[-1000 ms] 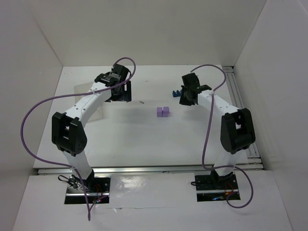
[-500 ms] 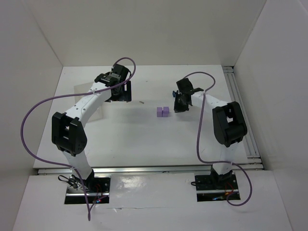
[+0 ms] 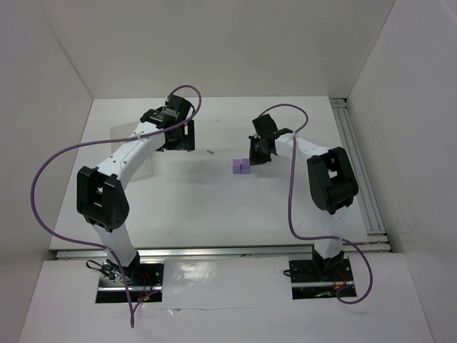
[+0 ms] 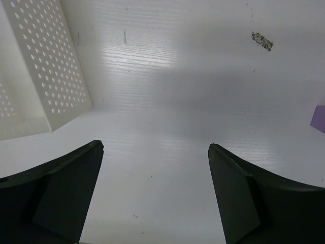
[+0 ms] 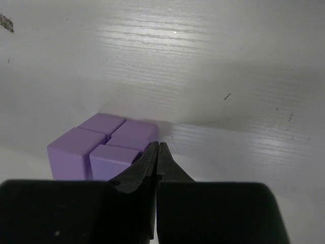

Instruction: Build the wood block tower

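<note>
The light-purple blocks (image 3: 242,166) sit pressed together on the white table near its middle. In the right wrist view they form a tight cluster (image 5: 104,142), two by two. My right gripper (image 3: 258,151) hangs just right of them, shut with nothing between its fingers, its tips (image 5: 158,146) close against the cluster's right side. My left gripper (image 3: 176,136) is farther left, open and empty over bare table (image 4: 155,147). A sliver of a purple block (image 4: 319,119) shows at that view's right edge. No dark blue block shows.
A white perforated tray (image 4: 51,61) lies left of my left gripper, faint in the top view (image 3: 125,139). A metal rail (image 3: 357,164) runs along the table's right side. White walls close in the back and both sides.
My right arm has swung left from the back right towards the purple blocks, its gripper staying shut. The left arm has not moved.
</note>
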Tool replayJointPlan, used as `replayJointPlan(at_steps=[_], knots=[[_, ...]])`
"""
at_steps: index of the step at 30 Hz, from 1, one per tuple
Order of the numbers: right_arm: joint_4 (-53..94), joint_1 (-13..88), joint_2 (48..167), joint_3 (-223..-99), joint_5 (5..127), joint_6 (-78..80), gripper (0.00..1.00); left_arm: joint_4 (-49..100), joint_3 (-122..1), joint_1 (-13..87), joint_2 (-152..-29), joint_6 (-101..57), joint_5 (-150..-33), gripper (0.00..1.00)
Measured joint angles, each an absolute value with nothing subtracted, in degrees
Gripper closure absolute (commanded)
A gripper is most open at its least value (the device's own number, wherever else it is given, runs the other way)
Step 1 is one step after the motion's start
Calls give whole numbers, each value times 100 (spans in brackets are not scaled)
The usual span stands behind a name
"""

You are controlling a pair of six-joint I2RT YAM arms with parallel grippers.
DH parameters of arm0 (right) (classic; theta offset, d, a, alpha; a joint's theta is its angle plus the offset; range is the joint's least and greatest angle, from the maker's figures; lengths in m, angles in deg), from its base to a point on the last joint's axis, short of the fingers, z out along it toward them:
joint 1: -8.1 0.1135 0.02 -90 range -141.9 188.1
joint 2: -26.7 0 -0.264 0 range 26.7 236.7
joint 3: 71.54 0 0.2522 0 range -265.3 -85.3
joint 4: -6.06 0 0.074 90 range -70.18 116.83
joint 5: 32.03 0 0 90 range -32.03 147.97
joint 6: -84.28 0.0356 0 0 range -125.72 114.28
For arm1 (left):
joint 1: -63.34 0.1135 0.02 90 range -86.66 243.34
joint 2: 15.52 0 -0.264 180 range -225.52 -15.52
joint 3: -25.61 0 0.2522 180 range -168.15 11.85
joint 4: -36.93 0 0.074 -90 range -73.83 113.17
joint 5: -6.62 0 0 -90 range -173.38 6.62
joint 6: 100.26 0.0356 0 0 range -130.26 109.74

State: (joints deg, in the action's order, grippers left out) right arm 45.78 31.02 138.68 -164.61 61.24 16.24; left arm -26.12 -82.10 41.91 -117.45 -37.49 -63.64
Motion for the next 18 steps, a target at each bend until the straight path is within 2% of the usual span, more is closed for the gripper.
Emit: replayJointPlan(at_steps=[18], knots=[[4595, 3181, 13868, -16480, 5879, 1696, 100, -2612, -8210, 4191, -11745, -3749, -6364, 3]])
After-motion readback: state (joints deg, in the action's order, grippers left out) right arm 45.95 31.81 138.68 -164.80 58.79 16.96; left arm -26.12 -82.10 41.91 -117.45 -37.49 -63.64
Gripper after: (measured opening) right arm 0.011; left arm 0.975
